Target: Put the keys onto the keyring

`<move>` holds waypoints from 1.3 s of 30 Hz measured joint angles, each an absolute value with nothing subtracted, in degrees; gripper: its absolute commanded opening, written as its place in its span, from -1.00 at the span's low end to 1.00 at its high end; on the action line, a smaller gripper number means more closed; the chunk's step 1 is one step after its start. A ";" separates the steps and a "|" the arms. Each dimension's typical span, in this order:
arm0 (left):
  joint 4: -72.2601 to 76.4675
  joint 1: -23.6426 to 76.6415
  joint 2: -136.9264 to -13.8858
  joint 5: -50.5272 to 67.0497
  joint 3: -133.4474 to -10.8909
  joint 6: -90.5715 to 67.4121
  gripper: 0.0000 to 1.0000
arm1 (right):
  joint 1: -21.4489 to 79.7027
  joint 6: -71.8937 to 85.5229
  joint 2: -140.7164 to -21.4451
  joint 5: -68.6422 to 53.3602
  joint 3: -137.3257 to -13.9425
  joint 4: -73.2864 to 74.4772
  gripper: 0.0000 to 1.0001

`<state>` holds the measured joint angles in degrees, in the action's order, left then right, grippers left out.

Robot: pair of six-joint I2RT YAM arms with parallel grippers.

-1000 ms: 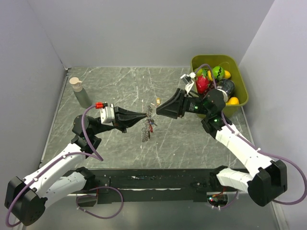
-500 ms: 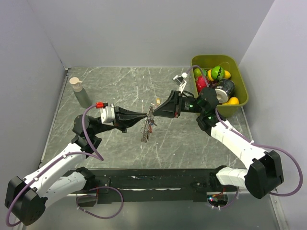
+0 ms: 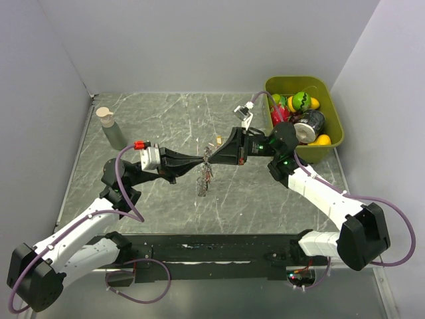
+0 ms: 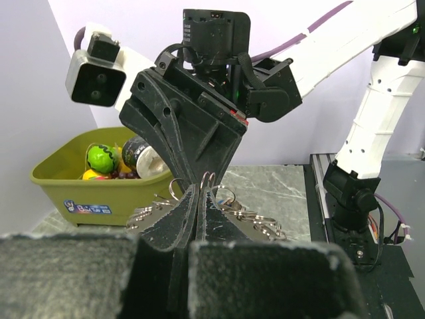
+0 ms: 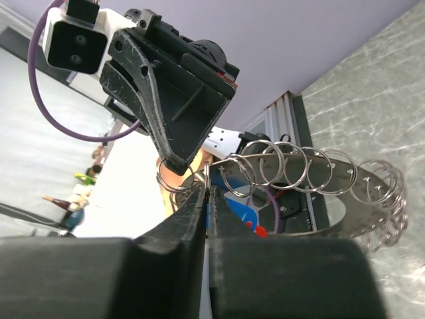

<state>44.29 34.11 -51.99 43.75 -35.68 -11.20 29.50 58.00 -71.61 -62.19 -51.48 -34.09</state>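
The keyring [image 3: 202, 181], a thin metal band fringed with small silvery rings and keys, hangs in mid-air over the table's middle. My left gripper [image 3: 204, 159] comes from the left and is shut on its top edge; in the left wrist view [image 4: 200, 191] a small ring sticks up between the tips. My right gripper [image 3: 213, 159] meets it tip to tip from the right and is shut on a small ring [image 5: 208, 174] of the keyring [image 5: 312, 169]. A blue key head [image 5: 240, 211] and a red tag [image 5: 261, 230] show behind. A tan key [image 3: 218, 140] lies on the table.
An olive bin [image 3: 335, 106] with fruit and a can stands at the back right; it also shows in the left wrist view [image 4: 63, 193]. A grey bottle [image 3: 110, 127] stands at the back left. Grey walls close in the table on three sides.
My right gripper has moved left across the gap and now meets the left gripper's tips at the keyring. The left arm has hardly moved; the keyring hangs at about the same height.
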 measured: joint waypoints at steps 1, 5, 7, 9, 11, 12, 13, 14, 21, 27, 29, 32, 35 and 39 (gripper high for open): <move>44.25 34.11 -51.99 43.72 -35.68 -11.18 -0.98 | 29.50 57.89 -71.61 -62.17 -51.48 -34.24 -1.00; 43.64 34.11 -51.94 43.70 -35.68 -10.59 -0.98 | 29.50 55.55 -71.18 -61.91 -51.66 -32.34 -1.00; 42.87 34.11 -51.90 43.70 -35.68 -10.09 -0.98 | 29.50 53.43 -70.57 -61.32 -52.01 -30.13 -1.00; 42.04 34.11 -51.83 43.70 -35.68 -9.65 -0.98 | 29.50 51.03 -69.84 -60.47 -52.75 -27.38 -1.00; 41.08 34.11 -51.51 43.68 -35.70 -8.67 -0.98 | 29.50 48.47 -69.17 -59.53 -53.56 -24.71 -1.00; 40.64 34.11 -51.29 43.70 -35.75 -8.14 -0.98 | 29.50 47.33 -68.88 -59.16 -53.89 -23.59 -1.00; 39.62 34.11 -51.05 43.70 -35.90 -7.51 -0.98 | 29.50 46.37 -68.71 -58.89 -54.24 -22.50 -1.00; 38.57 34.11 -50.83 43.70 -36.12 -6.68 -0.98 | 29.50 45.23 -68.62 -58.59 -54.63 -21.45 -1.00; 30.35 34.11 -49.17 43.55 -38.04 -0.32 -0.85 | 29.61 39.97 -68.60 -57.36 -56.36 -16.60 -1.00; 22.22 34.11 -48.01 43.86 -39.86 5.91 -0.22 | 29.54 37.80 -68.82 -56.77 -57.52 -15.29 -1.00; 18.96 34.11 -47.81 44.40 -40.56 7.75 0.13 | 29.39 37.08 -68.82 -56.64 -58.17 -15.44 -1.00; 16.51 34.11 -47.66 45.30 -40.88 8.86 0.26 | 29.23 36.21 -68.82 -56.88 -58.33 -17.19 -1.00; 15.88 34.11 -47.46 45.36 -40.88 8.47 0.26 | 29.21 36.01 -68.82 -57.52 -58.13 -19.94 -1.00; 19.22 34.11 -47.37 44.84 -40.84 5.58 0.12 | 29.17 36.14 -68.82 -59.37 -57.12 -25.80 -1.00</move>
<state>19.22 34.11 -47.37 44.84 -40.84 5.58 29.17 36.14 -68.82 -59.37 -57.12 -25.80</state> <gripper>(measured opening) 0.622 0.010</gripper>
